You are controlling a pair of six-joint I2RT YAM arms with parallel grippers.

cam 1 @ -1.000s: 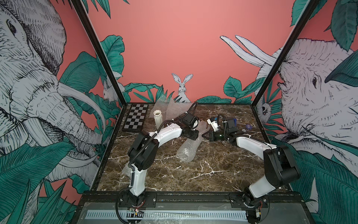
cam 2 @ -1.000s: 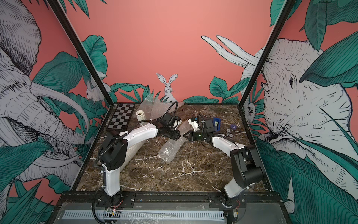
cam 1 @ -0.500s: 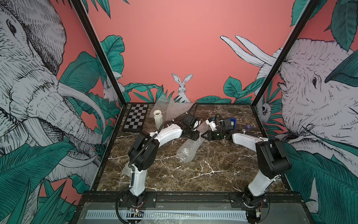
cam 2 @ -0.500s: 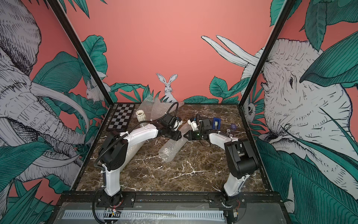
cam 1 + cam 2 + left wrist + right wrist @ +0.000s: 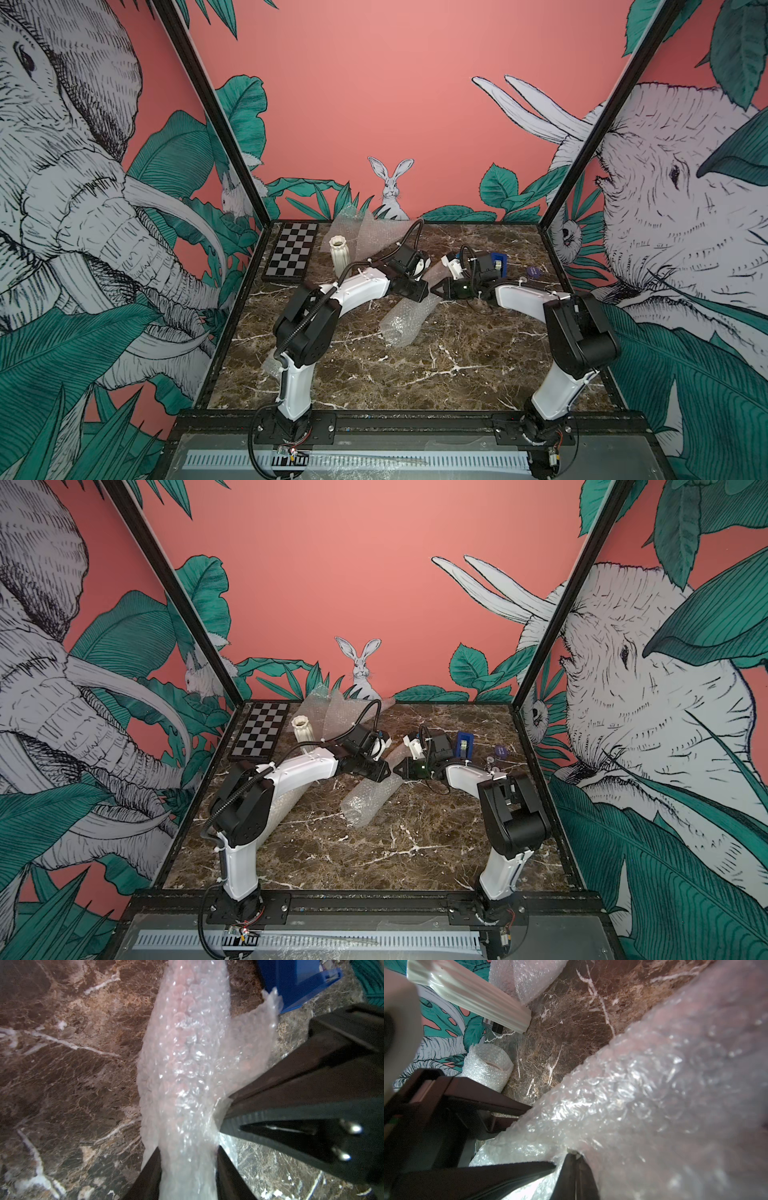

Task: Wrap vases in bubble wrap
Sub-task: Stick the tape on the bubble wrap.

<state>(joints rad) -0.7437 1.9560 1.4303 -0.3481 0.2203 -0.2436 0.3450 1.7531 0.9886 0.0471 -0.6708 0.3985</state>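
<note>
Bubble wrap bundle (image 5: 409, 322) lay slantwise mid-table (image 5: 415, 374), its far end at the two claws. Left gripper (image 5: 188, 1153) was part open astride the bundle, one finger on each side. Right gripper (image 5: 574, 1155) was pinched on a loose flap of the same wrap, tips nearly meeting the left's. Bare white fluted vase (image 5: 340, 255) stood upright at the back, just beside the chequered board (image 5: 291, 253). Second wrapped roll (image 5: 282, 808) lay by the left arm. Blue tape dispenser (image 5: 465, 744) sat behind the right gripper.
</note>
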